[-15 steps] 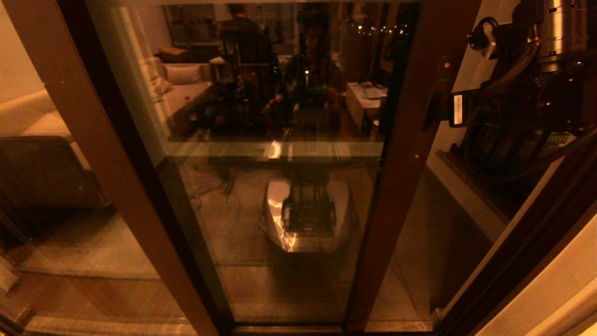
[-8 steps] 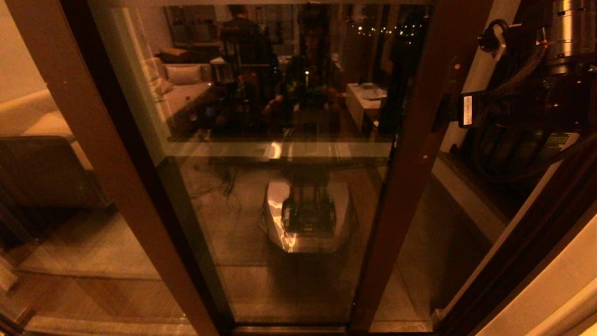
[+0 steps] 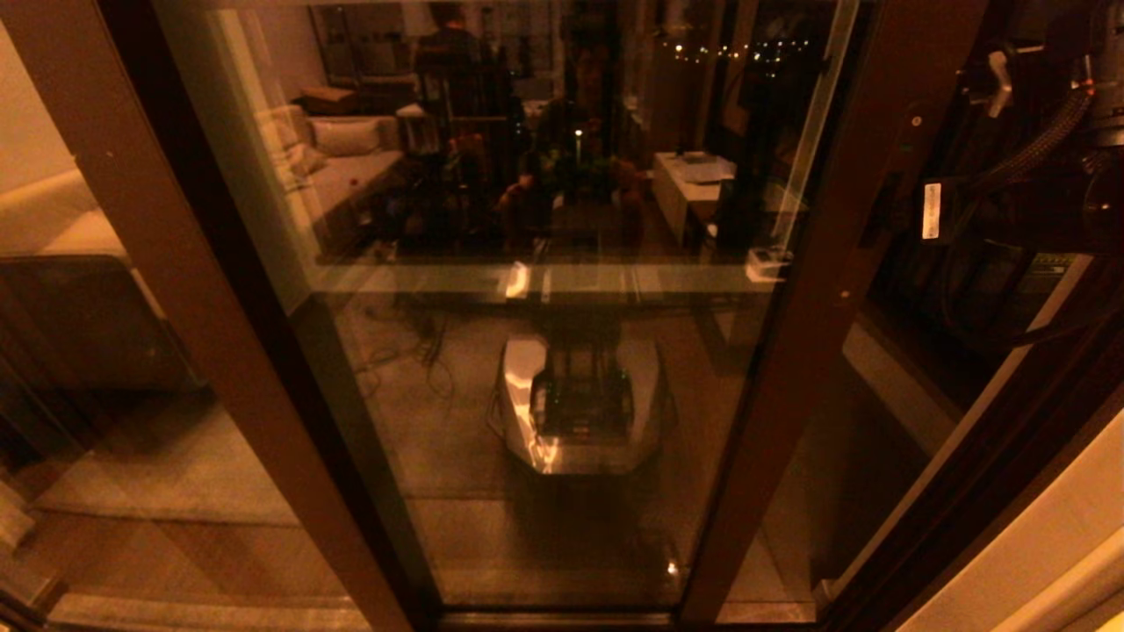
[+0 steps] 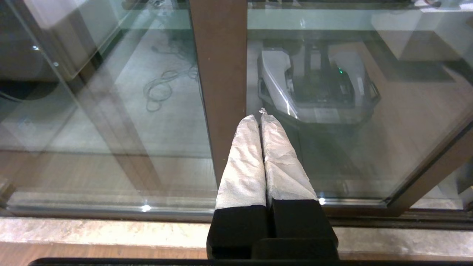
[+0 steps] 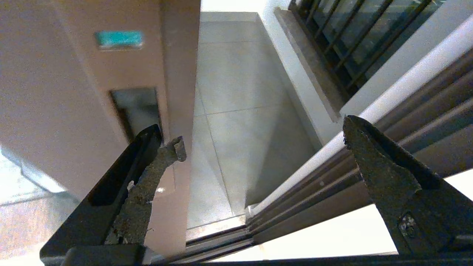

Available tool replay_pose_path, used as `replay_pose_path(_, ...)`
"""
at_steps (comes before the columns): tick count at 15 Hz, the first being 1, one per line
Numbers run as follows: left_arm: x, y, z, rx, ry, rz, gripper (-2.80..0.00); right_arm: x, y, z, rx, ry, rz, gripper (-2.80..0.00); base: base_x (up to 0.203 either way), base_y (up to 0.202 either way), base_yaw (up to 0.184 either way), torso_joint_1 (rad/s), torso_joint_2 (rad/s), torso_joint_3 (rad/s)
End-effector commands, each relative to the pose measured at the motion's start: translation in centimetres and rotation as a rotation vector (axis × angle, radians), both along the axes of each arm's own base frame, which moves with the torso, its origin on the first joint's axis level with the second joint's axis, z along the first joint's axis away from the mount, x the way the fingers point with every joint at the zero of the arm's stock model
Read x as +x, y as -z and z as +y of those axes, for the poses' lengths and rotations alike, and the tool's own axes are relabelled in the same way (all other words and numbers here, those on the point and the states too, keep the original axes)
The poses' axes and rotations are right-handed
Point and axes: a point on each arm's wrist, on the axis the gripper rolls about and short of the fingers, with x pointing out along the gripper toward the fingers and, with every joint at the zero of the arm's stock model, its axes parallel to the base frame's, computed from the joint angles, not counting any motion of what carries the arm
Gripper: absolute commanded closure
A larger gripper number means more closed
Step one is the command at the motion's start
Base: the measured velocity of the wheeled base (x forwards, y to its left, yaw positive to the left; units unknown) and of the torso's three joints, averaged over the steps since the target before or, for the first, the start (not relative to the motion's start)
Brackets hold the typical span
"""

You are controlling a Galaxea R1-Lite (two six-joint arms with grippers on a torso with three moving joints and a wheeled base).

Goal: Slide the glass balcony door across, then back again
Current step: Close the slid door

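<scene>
Glass balcony door (image 3: 544, 290): right gripper (image 5: 258, 147), at 2 o'clock, spread wide and holding nothing, hooks one finger into the recessed handle (image 5: 137, 109) for sideways push; left gripper (image 4: 261, 120), closed empty, is idle.

Black barred railing (image 5: 347, 44) beyond pale tiled balcony floor (image 5: 240, 122), fixed brown-framed pane (image 3: 132, 290), sill track (image 5: 295, 207)

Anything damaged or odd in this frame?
Yes: the right pincer, open beside the glass balcony door handle recess, has a ragged, crumbling pad on one finger. The left pincer is shut, intact.
</scene>
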Motion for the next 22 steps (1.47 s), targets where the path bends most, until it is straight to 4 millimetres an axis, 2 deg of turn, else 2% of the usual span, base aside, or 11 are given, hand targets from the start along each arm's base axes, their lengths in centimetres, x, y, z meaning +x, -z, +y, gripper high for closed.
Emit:
replay_pose_path(1,0.0,0.0,0.0,0.000,0.000,0.000,0.00,-0.4,0.0,-0.5,0.000,0.009,0.003,-2.80,0.000,0.000,0.000,0.000,0.00,0.000)
replay_pose_path(6,0.0,0.0,0.0,0.000,0.000,0.000,0.00,-0.3,0.0,-1.7,-0.019,0.045,0.010,-2.80,0.000,0.000,0.000,0.000,0.00,0.000)
replay_pose_path(11,0.0,0.0,0.0,0.000,0.000,0.000,0.00,-0.3,0.7,-1.1,-0.025,0.032,0.012,-2.80,0.000,0.000,0.000,0.000,0.00,0.000)
replay_pose_path(15,0.0,0.0,0.0,0.000,0.000,0.000,0.00,0.7,1.5,-1.0,-0.049,0.027,-0.003,-2.80,0.000,0.000,0.000,0.000,0.00,0.000)
replay_pose_path(22,0.0,0.0,0.0,0.000,0.000,0.001,0.00,0.2,0.9,-1.9,-0.079,0.048,-0.016,-2.80,0.000,0.000,0.000,0.000,0.00,0.000)
